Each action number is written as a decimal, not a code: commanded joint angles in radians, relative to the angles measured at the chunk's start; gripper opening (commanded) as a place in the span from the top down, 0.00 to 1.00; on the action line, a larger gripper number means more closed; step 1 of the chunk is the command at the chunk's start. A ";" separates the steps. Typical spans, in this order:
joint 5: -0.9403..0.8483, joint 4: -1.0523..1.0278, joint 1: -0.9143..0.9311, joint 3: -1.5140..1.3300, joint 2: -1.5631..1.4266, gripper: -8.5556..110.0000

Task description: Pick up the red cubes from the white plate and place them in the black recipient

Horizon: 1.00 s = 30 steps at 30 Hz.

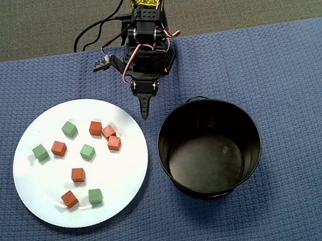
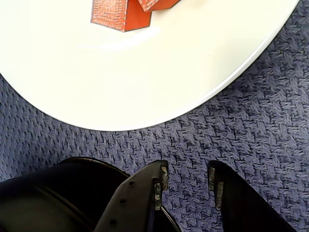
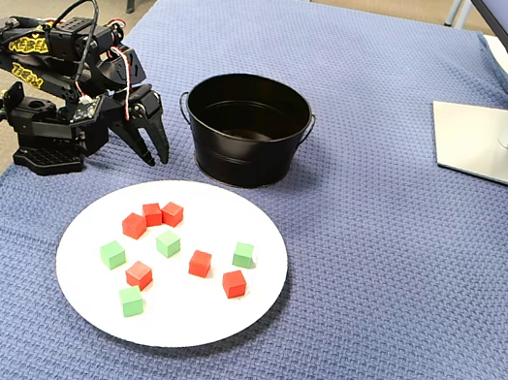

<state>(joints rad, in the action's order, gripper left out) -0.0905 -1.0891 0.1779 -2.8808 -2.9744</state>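
Several small red cubes (image 1: 78, 175) lie scattered on the white plate (image 1: 41, 185) at the left of the overhead view, mixed with green ones. The black recipient (image 1: 166, 133), a deep round pot, stands empty just right of the plate. My gripper (image 1: 144, 112) hangs over the blue cloth in the gap between the plate's far rim and the pot. In the wrist view the gripper (image 2: 188, 181) is open with only cloth between its fingers. The plate (image 2: 145, 72) fills the top with two red cubes (image 2: 116, 12) at the upper edge. The pot (image 2: 43, 193) is at lower left.
Several green cubes (image 1: 87, 151) share the plate with the red ones. The arm's base (image 3: 39, 152) sits at the table's left edge in the fixed view, with cables hanging off. A monitor stand (image 3: 489, 143) occupies the far right corner. A blue woven cloth (image 3: 368, 269) covers the table.
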 commanded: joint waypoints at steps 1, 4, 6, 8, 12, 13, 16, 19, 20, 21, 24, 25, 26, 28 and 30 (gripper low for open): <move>-0.230 0.018 0.091 0.121 0.109 0.85; -0.233 0.018 0.089 0.118 0.107 0.86; -0.233 0.021 0.086 0.114 0.104 0.86; -0.233 0.021 0.086 0.110 0.101 0.86; -0.236 0.023 0.086 0.109 0.098 0.86; -0.236 0.023 0.086 0.109 0.098 0.86; -0.229 0.023 0.091 0.115 0.098 0.85; -0.221 0.018 0.114 0.158 0.123 0.85; -0.221 0.015 0.129 0.189 0.143 0.85; -0.219 0.014 0.146 0.221 0.167 0.84; -0.216 0.014 0.186 0.290 0.222 0.84; -0.215 0.012 0.192 0.308 0.247 0.84; -0.210 0.011 0.198 0.328 0.284 0.84; -0.199 0.005 0.215 0.383 0.403 0.82; -0.189 0.017 0.244 0.454 0.549 0.82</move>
<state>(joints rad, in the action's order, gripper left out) -0.3068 -1.0891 0.3712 -2.5817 -2.6108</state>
